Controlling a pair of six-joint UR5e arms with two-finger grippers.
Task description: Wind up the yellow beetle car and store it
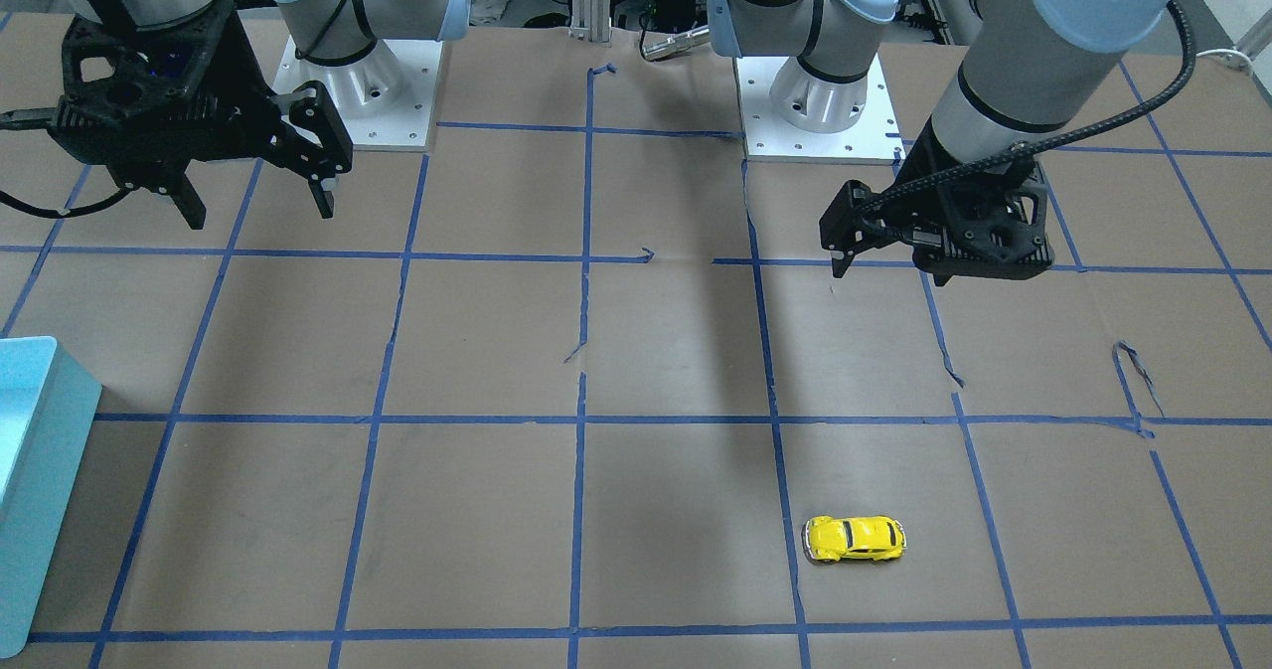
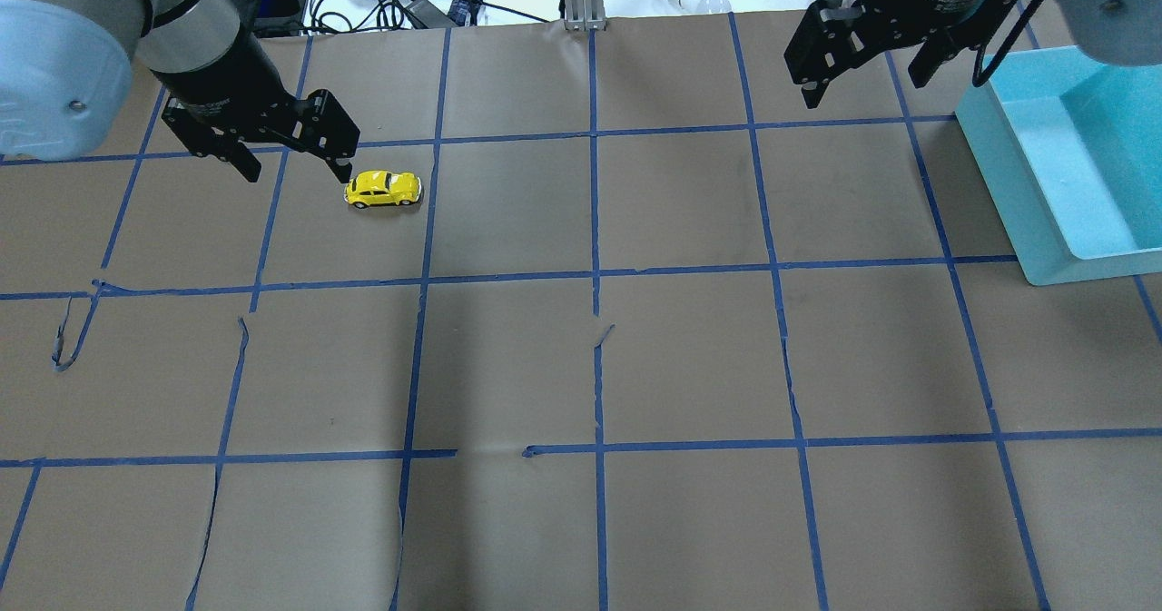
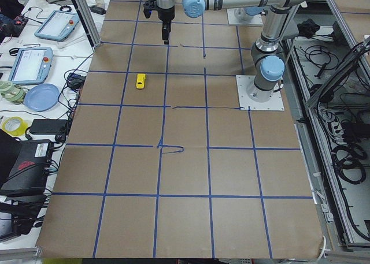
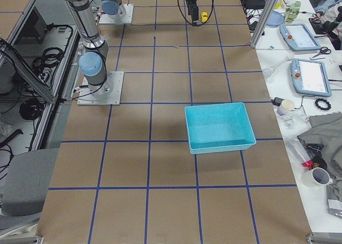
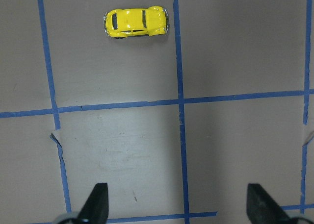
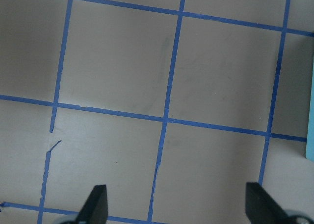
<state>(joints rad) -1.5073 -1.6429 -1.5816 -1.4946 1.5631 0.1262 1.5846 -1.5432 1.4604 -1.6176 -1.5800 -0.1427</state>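
Observation:
The yellow beetle car (image 2: 383, 189) stands on its wheels on the brown paper table, on the robot's left side; it also shows in the front view (image 1: 855, 539) and near the top of the left wrist view (image 5: 136, 22). My left gripper (image 2: 295, 168) is open and empty. It hangs above the table, short of the car, and points down (image 5: 179, 209). My right gripper (image 2: 862, 84) is open and empty, high over the far right of the table next to the bin (image 1: 258, 209). Its wrist view shows taped paper and the bin's edge.
A light blue bin (image 2: 1044, 166) stands at the table's right edge, also seen in the front view (image 1: 40, 450) and the right side view (image 4: 220, 146). Blue tape lines grid the paper, which has small tears. Both arm bases sit on white plates (image 1: 845, 142).

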